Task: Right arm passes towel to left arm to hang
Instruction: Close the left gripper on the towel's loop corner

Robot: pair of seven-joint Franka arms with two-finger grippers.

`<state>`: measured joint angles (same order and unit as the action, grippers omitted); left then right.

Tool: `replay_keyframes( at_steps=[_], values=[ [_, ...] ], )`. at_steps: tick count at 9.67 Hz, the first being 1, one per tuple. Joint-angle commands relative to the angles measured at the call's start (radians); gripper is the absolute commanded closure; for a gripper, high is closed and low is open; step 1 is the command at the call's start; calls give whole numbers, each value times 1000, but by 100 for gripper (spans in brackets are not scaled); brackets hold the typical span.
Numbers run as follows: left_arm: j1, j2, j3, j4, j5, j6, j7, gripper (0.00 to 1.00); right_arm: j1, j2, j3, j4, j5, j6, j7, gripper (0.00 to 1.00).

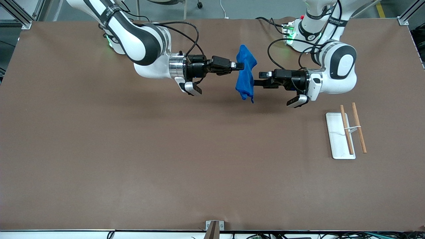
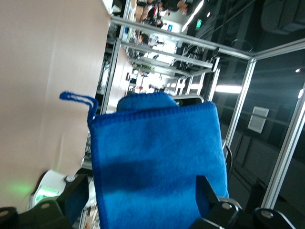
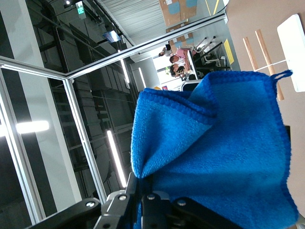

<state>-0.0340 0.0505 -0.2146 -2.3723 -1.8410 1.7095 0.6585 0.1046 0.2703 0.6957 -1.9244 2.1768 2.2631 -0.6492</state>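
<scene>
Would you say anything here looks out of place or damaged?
Nothing stands out. The towel hangs bunched in the air, gripped by the right gripper, with the left gripper at it. No damage shows.

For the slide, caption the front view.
Right end effector grips the blue towel in mid-air while the left end effector reaches its lower part.

One towel [image 1: 246,73], two wooden rods [image 1: 346,129], one white tray [image 1: 336,146].
</scene>
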Motion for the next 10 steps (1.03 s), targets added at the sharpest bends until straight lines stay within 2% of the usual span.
replay_keyframes(
  at_steps=[1, 2, 3, 10],
  values=[
    [-4, -11, -55, -35, -114, 111, 41, 2, -8, -5, 13, -2, 35, 3, -27, 100],
    [-6, -6, -89, -31, -207, 145, 73, 2, -8, -5, 13, -2, 35, 3, -27, 100],
    [-4, 0, -112, -33, -242, 169, 94, 2, -8, -5, 13, -2, 35, 1, -27, 100],
    [3, 43, -114, -30, -233, 174, 133, 1, -8, -5, 13, -2, 35, 1, -27, 100]
  ],
)
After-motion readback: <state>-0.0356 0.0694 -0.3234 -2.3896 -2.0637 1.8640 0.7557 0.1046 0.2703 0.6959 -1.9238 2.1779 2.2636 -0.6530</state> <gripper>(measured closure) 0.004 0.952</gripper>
